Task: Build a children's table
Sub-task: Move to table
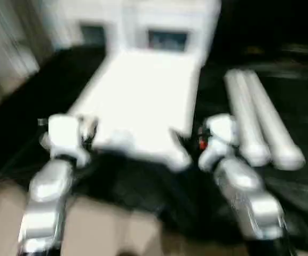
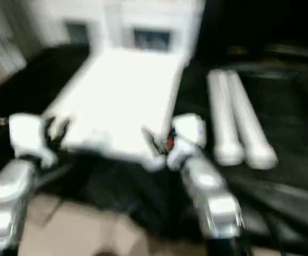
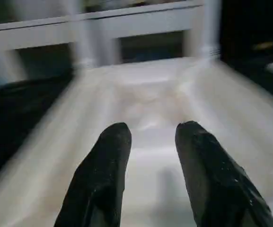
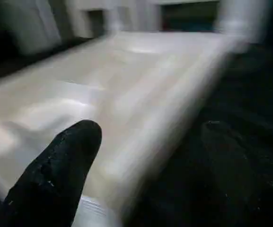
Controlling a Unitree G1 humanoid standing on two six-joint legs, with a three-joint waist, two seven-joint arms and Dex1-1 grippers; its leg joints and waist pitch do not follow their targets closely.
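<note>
The white table top (image 1: 143, 96) lies flat on a black cloth, its near edge towards me. Two long white legs (image 1: 260, 120) lie side by side on the cloth to its right. My left gripper (image 3: 153, 130) hovers over the top's near left corner, its two black fingers apart with nothing between them. My right gripper (image 4: 150, 130) is at the near right corner. One finger (image 4: 70, 161) is above the white surface and the other sits out over the dark cloth, so the top's right edge runs between them. Whether they touch it is unclear.
A white cabinet with glass doors (image 1: 164, 21) stands right behind the table top. The black cloth (image 1: 31, 117) covers the work area. Tan floor (image 1: 105, 229) shows at the near edge between my forearms.
</note>
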